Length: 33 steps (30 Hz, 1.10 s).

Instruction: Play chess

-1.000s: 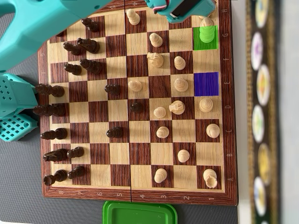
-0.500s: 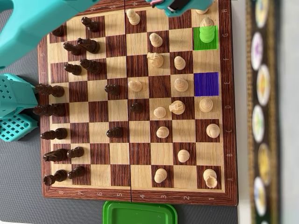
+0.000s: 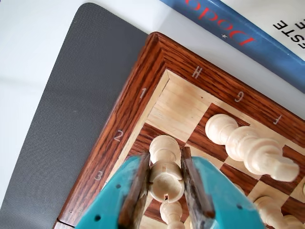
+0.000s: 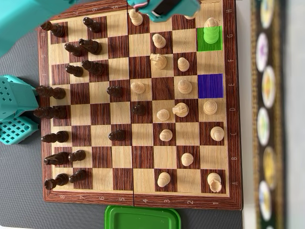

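Pincer (image 3: 164, 183) is clamped on a pale wooden chess piece with a hollow, notched top, and the teal fingers (image 3: 209, 191) squeeze it from both sides in the wrist view, so the jaws are nearly closed with only the piece's width between them. Compared with a second ago the teal arm has slid left along the top edge of the wooden chessboard (image 4: 138, 200) in the overhead view; it was sitting over the top-right corner near the green-highlighted square (image 4: 209, 40) and now its head (image 4: 164, 8) hangs over the middle of that edge. The pale piece on the green square (image 4: 210, 29) hasn't budged, and the blue-highlighted square (image 4: 210, 86) is still empty. My guess is green marks the piece to move and blue the target, which would mean the arm has grabbed a different piece in the corner rows, or it's just pulling back. Can't tell from the wrist view whether the held piece is lifted or still touching the board. Another pale piece (image 3: 248, 145) lies just beside it. Dark pieces (image 4: 71, 71) on the left look untouched.
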### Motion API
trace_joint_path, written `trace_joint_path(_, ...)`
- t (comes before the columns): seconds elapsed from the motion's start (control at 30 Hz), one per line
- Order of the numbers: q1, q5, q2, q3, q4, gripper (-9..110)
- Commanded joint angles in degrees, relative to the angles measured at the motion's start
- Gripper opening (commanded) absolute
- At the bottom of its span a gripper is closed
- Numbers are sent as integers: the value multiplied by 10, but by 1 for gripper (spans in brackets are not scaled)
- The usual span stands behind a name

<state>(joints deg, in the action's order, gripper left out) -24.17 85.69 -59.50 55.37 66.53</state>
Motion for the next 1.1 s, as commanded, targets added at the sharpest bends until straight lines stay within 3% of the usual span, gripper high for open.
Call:
trace_joint_path(0.0, 6, 3, -50, 3, -2, 8)
trace_joint_path(1.07, 97, -4, -97, 70, -2, 8)
